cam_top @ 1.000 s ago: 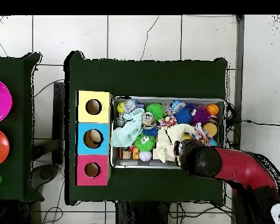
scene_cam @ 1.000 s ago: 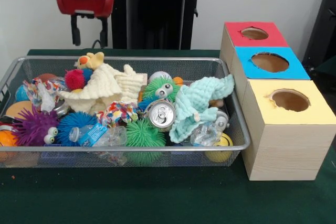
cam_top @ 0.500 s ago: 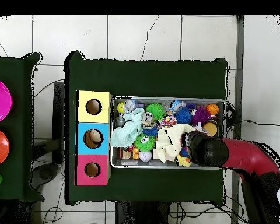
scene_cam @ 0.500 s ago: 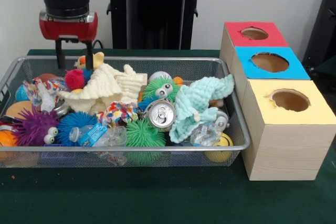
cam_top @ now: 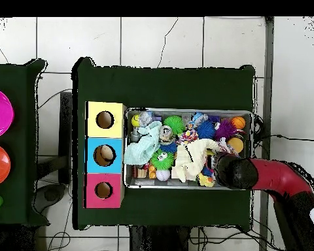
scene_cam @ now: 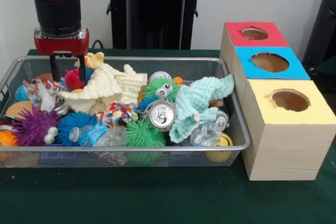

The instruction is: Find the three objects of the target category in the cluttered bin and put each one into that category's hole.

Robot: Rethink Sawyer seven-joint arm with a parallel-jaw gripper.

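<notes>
since a second ago my arm has swung across toward the basket's end farthest from the boxes and dropped, so the gripper (scene_cam: 67,68) now sits down inside the wire basket (scene_cam: 126,153) at its back corner there. i see its two black fingers (scene_cam: 82,69) pointing straight down with a clear gap between them, spread apart and holding nothing. the magenta spiky ball (scene_cam: 74,78) lies between and just below the fingers, and the yellow plush toy (scene_cam: 94,60) is just beside the finger nearer the boxes. in the overhead view the arm (cam_top: 264,180) covers that end of the basket, so i cannot see the fingertips there.

the rest of the clutter lies as it did: the cream cloth (scene_cam: 105,88) is draped over the middle toward the back, the mint cloth (scene_cam: 197,106) is heaped at the end nearest the boxes, and the drink can (scene_cam: 160,114) lies on its side between them with its top facing the front rim. a purple spiky ball with eyes (scene_cam: 34,127), a blue spiky ball (scene_cam: 73,121), a green spiky ball (scene_cam: 144,135) and a clear plastic bottle (scene_cam: 100,136) crowd the front edge.

the three boxes stand in a row just beside the basket's end: red-topped box (scene_cam: 254,34), blue-topped box (scene_cam: 270,62) and yellow-topped box (scene_cam: 290,100), each with a round hole in its top.
</notes>
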